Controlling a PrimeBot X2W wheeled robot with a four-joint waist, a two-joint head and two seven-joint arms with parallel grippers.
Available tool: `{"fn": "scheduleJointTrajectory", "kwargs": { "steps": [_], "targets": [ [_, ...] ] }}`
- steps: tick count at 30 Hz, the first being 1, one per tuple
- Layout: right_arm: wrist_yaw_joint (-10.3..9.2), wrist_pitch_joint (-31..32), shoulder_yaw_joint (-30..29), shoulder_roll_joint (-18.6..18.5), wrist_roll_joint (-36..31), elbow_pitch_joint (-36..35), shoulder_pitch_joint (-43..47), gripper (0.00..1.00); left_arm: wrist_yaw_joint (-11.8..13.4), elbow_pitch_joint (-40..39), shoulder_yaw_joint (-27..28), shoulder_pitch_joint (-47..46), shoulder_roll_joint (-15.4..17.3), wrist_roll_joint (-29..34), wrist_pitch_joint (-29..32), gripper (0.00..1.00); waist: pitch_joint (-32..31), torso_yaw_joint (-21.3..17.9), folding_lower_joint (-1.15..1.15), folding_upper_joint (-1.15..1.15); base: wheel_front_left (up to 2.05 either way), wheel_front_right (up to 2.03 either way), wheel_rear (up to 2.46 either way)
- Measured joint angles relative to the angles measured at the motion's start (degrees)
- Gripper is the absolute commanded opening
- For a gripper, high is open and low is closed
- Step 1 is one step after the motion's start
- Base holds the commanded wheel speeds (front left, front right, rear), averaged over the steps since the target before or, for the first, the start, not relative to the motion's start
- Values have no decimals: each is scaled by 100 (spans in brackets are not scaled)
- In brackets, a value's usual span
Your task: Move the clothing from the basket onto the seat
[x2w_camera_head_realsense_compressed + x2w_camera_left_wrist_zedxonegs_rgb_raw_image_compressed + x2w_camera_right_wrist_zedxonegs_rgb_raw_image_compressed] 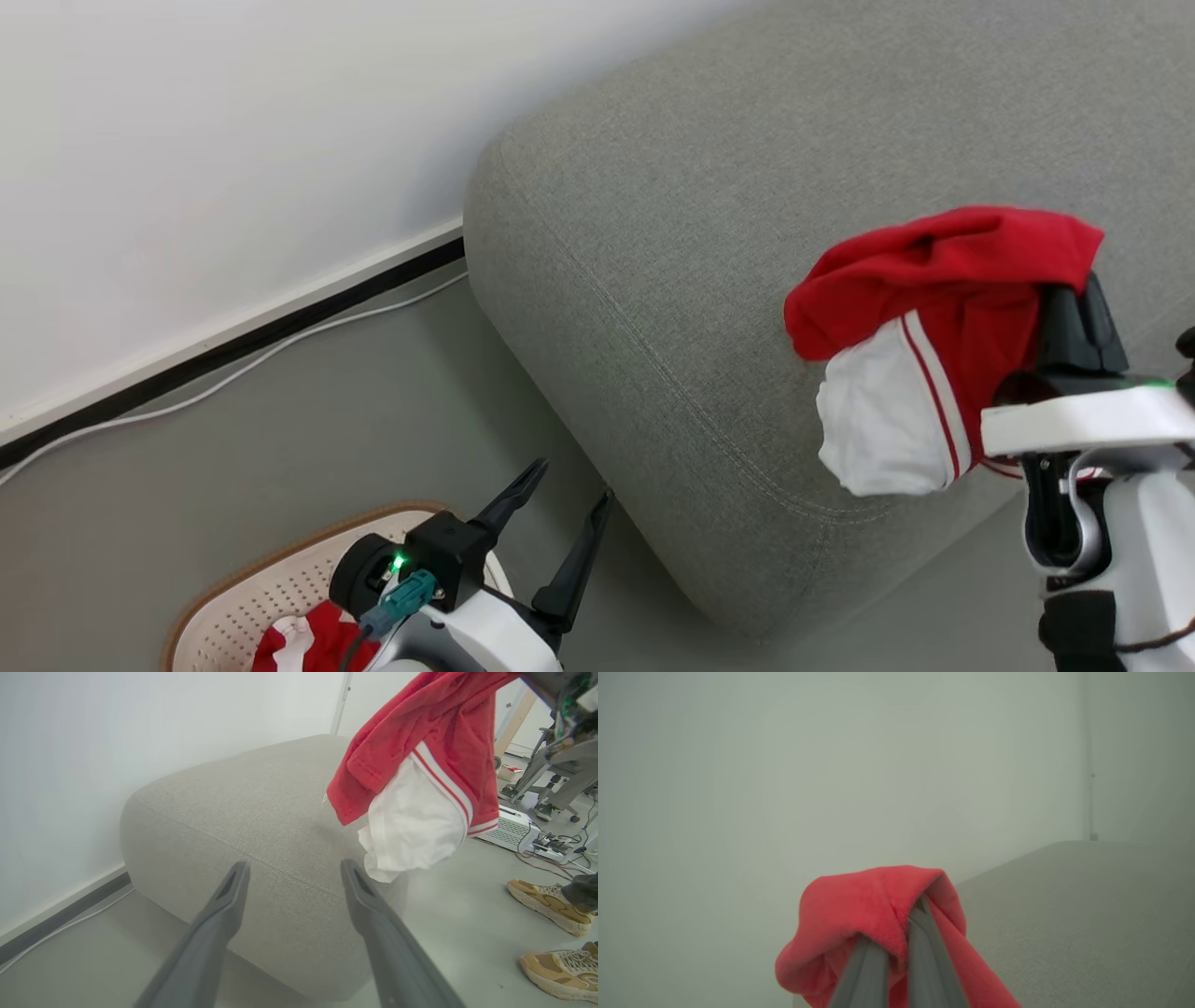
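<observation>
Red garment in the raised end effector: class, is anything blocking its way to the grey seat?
Nothing visible does. The red garment hangs from the shut right end effector over the edge of the seat; its cushion is bare.

1. Left of the sofa (pixel 747 327), the basket (pixel 271 588) runs off the head view's bottom edge.
2. The basket garment (pixel 317 644) lies partly behind the left claw (pixel 574 479) and its wrist.
3. Above the sofa, the right claw (pixel 896 933) has its fingertips buried in the held garment (pixel 859 900).
4. Right of the sofa, a person (pixel 581 893) is cut off above the shoes.
</observation>
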Motion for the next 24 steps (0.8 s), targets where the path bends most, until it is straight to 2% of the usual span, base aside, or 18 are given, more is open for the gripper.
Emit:
{"fn": "scheduleJointTrajectory", "kwargs": {
  "steps": [12,20,24],
  "targets": [
    [0,-1,-832,-1,365,755,-1494,0,-7,-264,-51,-530,301,246,244,100,820,417,0,0,0,0,0],
    [0,-1,-1201,-3,481,1056,-2451,0,-16,-369,-31,-985,444,436,302,100,1444,774,0,0,0,0,0],
    [0,-1,-1207,-12,597,1561,-2828,0,-60,-410,-32,-1174,465,508,352,100,1735,908,0,0,0,0,0]
  ]
}}
